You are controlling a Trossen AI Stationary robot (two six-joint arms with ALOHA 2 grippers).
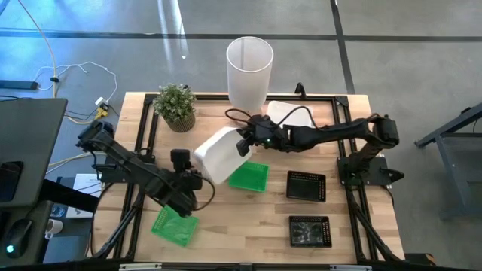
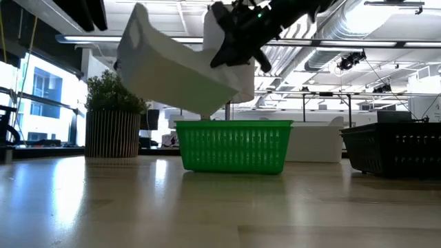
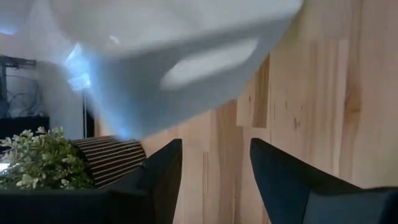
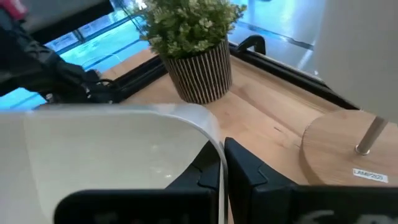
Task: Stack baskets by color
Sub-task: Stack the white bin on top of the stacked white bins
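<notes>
The white basket [image 1: 221,154] hangs tilted above the table, its rim clenched in the right pincer [image 1: 245,143].

**Room and surroundings: fittings on view**

Floor [image 1: 422,45]: grey, polished, crossed by dark seams, with a streak of glare. White cables [image 1: 75,71] trail over it beside the wooden table [image 1: 248,226]. Ceiling [image 2: 386,41]: open, carrying silver ducts and pipework. Windows [image 2: 41,89]: bright daylight on one side. Potted plant [image 1: 175,105]: ribbed pot, at a table corner. Tall white lamp [image 1: 249,71]: at the table's far edge.
</notes>
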